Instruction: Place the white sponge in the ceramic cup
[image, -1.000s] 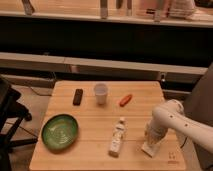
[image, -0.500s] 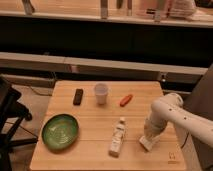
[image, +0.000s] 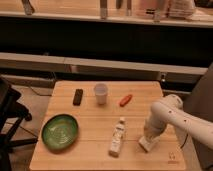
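the gripper (image: 150, 136) is above the table (image: 146, 145) near the table's (image: 90, 116) front right corner; whether it grips anything i cannot tell. the ceramic cup (image: 101, 93) stands near the back edge, so lift, carry and drop remain.

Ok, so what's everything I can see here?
table: 1, light wood, centre
ceramic cup: 1, white, upright, back middle of table
small flat thing: 1, black, left of the cup
small long thing: 1, orange-red, right of the cup
bowl: 1, green, front left
bottle: 1, white with label, lying front middle
arm: 1, white, right side
gripper: 1, white, above the table at the front right
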